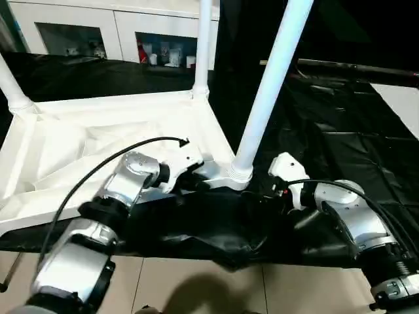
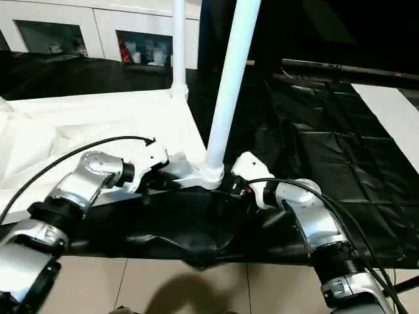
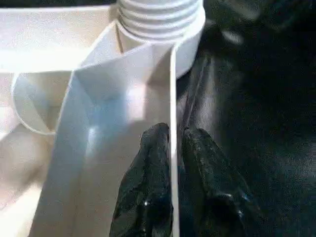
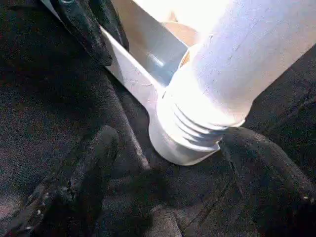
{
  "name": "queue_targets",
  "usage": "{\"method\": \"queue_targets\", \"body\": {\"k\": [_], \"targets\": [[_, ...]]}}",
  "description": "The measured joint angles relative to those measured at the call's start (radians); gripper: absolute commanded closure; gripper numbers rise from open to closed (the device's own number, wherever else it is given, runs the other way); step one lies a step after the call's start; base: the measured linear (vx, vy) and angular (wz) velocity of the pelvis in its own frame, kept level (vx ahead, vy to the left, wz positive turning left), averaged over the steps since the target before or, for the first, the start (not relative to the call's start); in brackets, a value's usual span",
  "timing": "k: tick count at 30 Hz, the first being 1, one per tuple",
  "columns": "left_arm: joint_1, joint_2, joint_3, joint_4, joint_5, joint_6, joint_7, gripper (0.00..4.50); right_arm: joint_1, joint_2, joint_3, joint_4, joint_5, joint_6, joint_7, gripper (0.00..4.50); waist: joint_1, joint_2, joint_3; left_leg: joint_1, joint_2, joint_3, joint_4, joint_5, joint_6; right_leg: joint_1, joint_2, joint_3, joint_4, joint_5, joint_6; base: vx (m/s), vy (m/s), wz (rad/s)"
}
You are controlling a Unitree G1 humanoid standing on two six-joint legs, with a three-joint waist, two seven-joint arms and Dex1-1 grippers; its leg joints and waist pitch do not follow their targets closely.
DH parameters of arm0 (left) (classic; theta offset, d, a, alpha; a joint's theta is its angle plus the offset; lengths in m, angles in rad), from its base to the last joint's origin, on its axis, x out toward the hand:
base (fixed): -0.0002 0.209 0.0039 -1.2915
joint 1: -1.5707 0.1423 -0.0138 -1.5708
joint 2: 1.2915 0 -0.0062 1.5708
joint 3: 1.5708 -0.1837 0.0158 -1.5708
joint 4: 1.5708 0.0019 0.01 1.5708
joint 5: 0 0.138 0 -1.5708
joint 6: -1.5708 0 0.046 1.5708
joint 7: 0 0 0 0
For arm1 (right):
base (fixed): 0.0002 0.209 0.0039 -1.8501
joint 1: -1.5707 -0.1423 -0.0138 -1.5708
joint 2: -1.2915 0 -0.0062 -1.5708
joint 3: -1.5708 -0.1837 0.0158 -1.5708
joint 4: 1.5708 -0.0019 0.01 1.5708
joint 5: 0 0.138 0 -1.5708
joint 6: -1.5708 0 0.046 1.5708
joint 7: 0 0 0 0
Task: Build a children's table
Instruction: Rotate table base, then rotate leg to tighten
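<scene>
Black sheet (image 1: 340, 131): left tool (image 3: 170, 148) pinches tabletop rim (image 3: 173, 98).

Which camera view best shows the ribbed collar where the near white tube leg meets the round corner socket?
The right wrist view: the ribbed collar of the white tube leg sits close, above the round corner socket. The left wrist view shows its ribs, cut off. The eye views show the joint small, between the grippers.

Setting: indoor lab or workshop room. Evidence: bench (image 1: 340, 131) covered in black sheeting; white wall cabinets (image 1: 118, 29) with glazed doors showing small stored items; beige tiled floor (image 1: 196, 288) below the bench edge.
</scene>
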Motion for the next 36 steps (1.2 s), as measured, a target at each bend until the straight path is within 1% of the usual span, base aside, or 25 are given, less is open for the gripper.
{"method": "queue_targets", "body": {"k": [3,4,6,7,10,13,14,18,23,27,28,29,30,32,33,34,36], "targets": [[-0.007,-0.003,0.005,0.01,-0.003,0.011,0.006,4.25,0.0,0.0,0.0,0.0,0.001,-0.006,-0.001,0.73,0.0,0.0,0.0,0.0,0.0,0.0,0.0,0.0,0.0,0.0,0.0,0.0,0.001,0.0,0.0,0.0,0.0,0.0],[-0.007,-0.004,0.005,0.01,-0.004,0.012,0.007,4.38,0.0,0.0,0.0,0.0,0.002,-0.009,-0.002,0.73,0.0,0.0,0.0,0.0,0.0,0.0,0.0,0.0,0.0,0.0,0.0,0.0,0.001,0.001,0.0,0.0,0.0,0.0],[-0.006,-0.004,0.006,0.01,-0.01,0.012,0.001,4.38,0.0,0.001,-0.002,0.003,0.003,-0.02,-0.009,0.73,-0.001,0.0,0.0,0.0,0.0,0.0,0.0,0.0,0.0,0.0,0.0,0.0,0.001,0.001,0.0,0.0,0.0,0.0],[-0.005,-0.003,0.006,0.007,-0.014,0.013,-0.003,4.38,0.0,0.003,-0.007,0.009,0.005,-0.029,-0.012,0.73,-0.001,0.0,0.0,0.0,0.0,0.0,0.0,0.0,0.0,0.0,0.0,0.0,0.001,0.001,0.0,0.0,0.0,0.0],[0.01,0.002,0.007,-0.019,-0.019,0.016,-0.014,4.38,-0.001,0.032,-0.043,0.038,0.037,-0.038,-0.021,0.73,-0.001,0.001,-0.001,0.0,0.0,0.0,0.0,0.0,0.0,0.0,0.0,0.0,0.0,0.0,0.0,0.0,0.0,0.0],[0.042,0.016,0.012,-0.064,-0.03,0.007,-0.042,4.5,-0.002,0.045,-0.06,0.049,0.067,-0.037,-0.015,0.37,0.001,0.001,-0.001,0.0,0.0,0.0,-0.002,0.0,0.0,-0.001,0.0,0.0,-0.001,-0.001,0.0,0.0,0.0,0.0],[0.048,0.02,0.011,-0.074,-0.031,0.004,-0.053,4.5,-0.003,0.048,-0.063,0.05,0.076,-0.037,-0.011,0.37,0.002,0.001,-0.001,0.0,0.0,0.001,-0.002,0.0,0.0,-0.001,0.0,0.0,-0.001,-0.001,0.001,0.0,0.0,0.0],[0.072,0.027,0.001,-0.112,-0.032,-0.007,-0.075,4.5,-0.006,0.052,-0.062,0.056,0.097,-0.035,0.028,0.02,0.005,0.001,-0.001,0.0,0.0,0.001,-0.003,0.0,0.0,0.0,0.0,0.0,-0.001,-0.001,0.001,0.0,0.0,0.0],[0.084,0.031,-0.006,-0.135,-0.035,-0.005,-0.081,4.5,-0.02,0.07,-0.057,0.103,0.096,-0.038,0.035,0.02,0.005,0.001,-0.001,0.0,0.0,0.001,-0.002,0.0,0.0,0.0,0.0,0.0,-0.001,-0.001,0.001,0.0,0.0,0.0],[0.091,0.036,-0.006,-0.148,-0.036,-0.003,-0.082,4.5,-0.068,0.103,-0.056,0.179,0.088,-0.057,0.024,0.02,0.005,0.001,-0.001,0.0,0.0,0.001,-0.002,0.0,0.0,0.0,0.0,0.0,0.0,-0.001,0.001,0.0,0.0,0.0],[0.092,0.037,-0.006,-0.15,-0.036,-0.003,-0.083,4.5,-0.078,0.109,-0.056,0.194,0.088,-0.063,0.02,0.18,0.005,0.001,-0.001,0.0,0.0,0.001,-0.002,0.0,0.0,0.0,0.0,0.0,0.0,-0.001,0.001,0.0,0.0,0.0],[0.092,0.038,-0.006,-0.151,-0.035,-0.002,-0.083,4.5,-0.085,0.114,-0.057,0.205,0.088,-0.068,0.015,0.18,0.005,0.001,-0.001,0.0,0.0,0.001,-0.002,0.0,0.0,0.0,0.0,0.0,-0.001,-0.001,0.001,0.0,0.0,0.0],[0.092,0.038,-0.007,-0.152,-0.035,-0.002,-0.083,4.5,-0.09,0.119,-0.057,0.215,0.088,-0.079,0.008,0.35,0.006,0.001,-0.001,0.0,0.0,0.001,-0.002,0.0,0.0,0.0,0.0,0.0,-0.001,-0.002,0.001,0.0,0.0,0.0],[0.092,0.039,-0.007,-0.152,-0.035,0.001,-0.085,4.5,-0.098,0.128,-0.06,0.234,0.089,-0.083,0.002,0.39,0.005,0.001,-0.001,-0.001,0.0,0.001,-0.002,0.0,0.0,0.0,0.0,0.0,-0.001,-0.002,0.001,0.0,0.0,0.0],[0.092,0.04,-0.007,-0.154,-0.035,0.004,-0.085,4.5,-0.101,0.132,-0.061,0.247,0.089,-0.083,0.002,0.48,0.005,0.001,-0.001,0.0,0.0,0.001,-0.002,0.0,0.0,0.0,0.0,0.0,-0.001,-0.001,0.001,0.0,0.0,0.0],[0.093,0.04,-0.006,-0.156,-0.036,0.006,-0.085,4.5,-0.104,0.137,-0.062,0.258,0.089,-0.084,0.003,0.73,0.005,0.001,-0.001,0.0,0.0,0.001,-0.002,0.0,0.0,0.0,0.0,0.0,-0.001,-0.001,0.001,0.0,0.0,0.0],[0.094,0.043,-0.006,-0.161,-0.036,0.01,-0.085,4.5,-0.109,0.142,-0.062,0.285,0.089,-0.095,0.004,0.79,0.005,0.001,-0.001,0.0,0.0,0.001,-0.002,0.0,0.0,0.0,0.0,0.0,-0.001,-0.001,0.001,0.0,0.0,0.0]]}}
